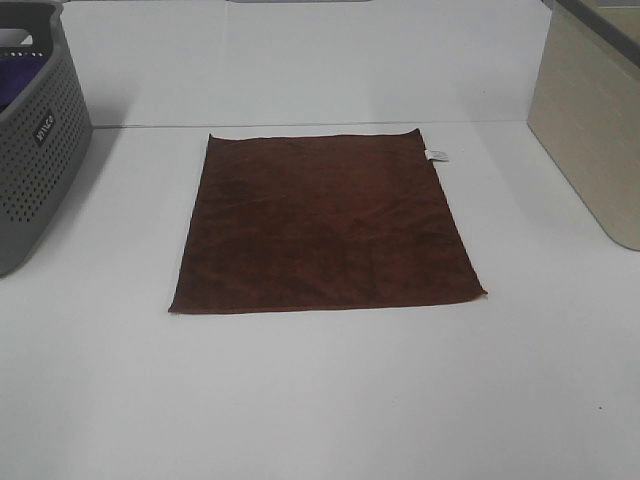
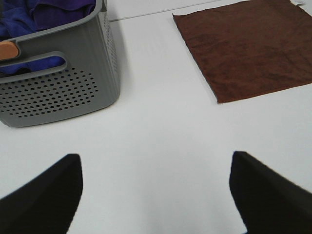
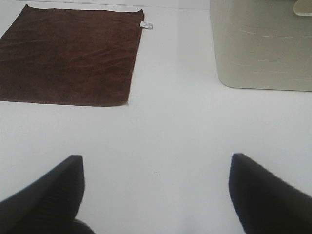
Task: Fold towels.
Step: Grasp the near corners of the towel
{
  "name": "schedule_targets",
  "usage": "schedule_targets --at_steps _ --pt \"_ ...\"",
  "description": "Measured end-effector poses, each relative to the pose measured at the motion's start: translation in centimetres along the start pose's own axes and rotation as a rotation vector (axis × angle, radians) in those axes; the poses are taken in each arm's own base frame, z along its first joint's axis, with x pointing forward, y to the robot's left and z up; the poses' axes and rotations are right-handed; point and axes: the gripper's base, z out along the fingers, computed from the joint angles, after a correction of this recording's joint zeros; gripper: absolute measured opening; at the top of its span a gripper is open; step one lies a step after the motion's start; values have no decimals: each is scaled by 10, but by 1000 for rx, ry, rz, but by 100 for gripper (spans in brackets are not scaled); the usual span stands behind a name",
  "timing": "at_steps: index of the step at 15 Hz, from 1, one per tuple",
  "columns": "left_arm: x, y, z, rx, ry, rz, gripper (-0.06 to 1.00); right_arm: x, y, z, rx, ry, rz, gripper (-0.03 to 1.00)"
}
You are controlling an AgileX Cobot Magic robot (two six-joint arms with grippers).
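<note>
A dark reddish-brown square towel [image 1: 325, 222] lies flat and spread out on the white table, with a small white tag [image 1: 437, 155] at its far right edge. It also shows in the left wrist view [image 2: 248, 46] and the right wrist view [image 3: 68, 53]. Neither arm shows in the exterior high view. My left gripper [image 2: 156, 168] is open and empty above bare table, short of the towel's near left corner. My right gripper [image 3: 157, 170] is open and empty above bare table, short of the towel's near right corner.
A grey perforated basket [image 1: 35, 150] holding purple fabric [image 2: 39, 14] stands at the far left. A beige bin [image 1: 590, 120] stands at the far right. The white table [image 1: 320, 400] is bare in front of the towel.
</note>
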Motion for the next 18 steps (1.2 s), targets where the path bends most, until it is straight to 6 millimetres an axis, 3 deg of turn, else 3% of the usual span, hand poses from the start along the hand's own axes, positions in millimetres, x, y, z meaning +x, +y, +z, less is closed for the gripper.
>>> schedule_targets --at_steps 18 --pt "0 0 0 0 0 0 77 0 0 0 0 0 0 78"
